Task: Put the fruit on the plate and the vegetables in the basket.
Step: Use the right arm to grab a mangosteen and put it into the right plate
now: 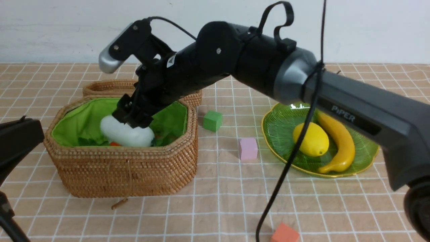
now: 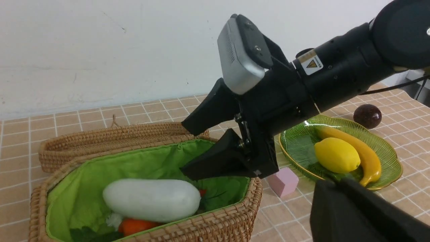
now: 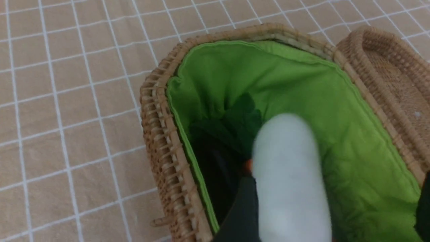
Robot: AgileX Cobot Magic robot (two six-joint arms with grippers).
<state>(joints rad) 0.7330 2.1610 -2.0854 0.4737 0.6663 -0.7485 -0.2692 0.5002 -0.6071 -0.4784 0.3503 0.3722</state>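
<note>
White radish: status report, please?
Right gripper open over tan wicker basket. White oblong radish lying inside, on orange carrot. Left gripper state unclear. Nothing blocking.

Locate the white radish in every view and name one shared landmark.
Front view: radish in the basket, just under the right tool.
Left wrist view: radish lying inside the basket, below the right tool.
Right wrist view: radish blurred, close up, over the green lining.
Shared landmark: the green lining.

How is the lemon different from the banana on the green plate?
The lemon is a plump oval, while the banana is long and curved. The lemon is bright yellow; the banana is a deeper yellow-orange. The banana stretches further across the plate than the lemon does. Both are yellowish fruit lying side by side on the same plate.
</note>
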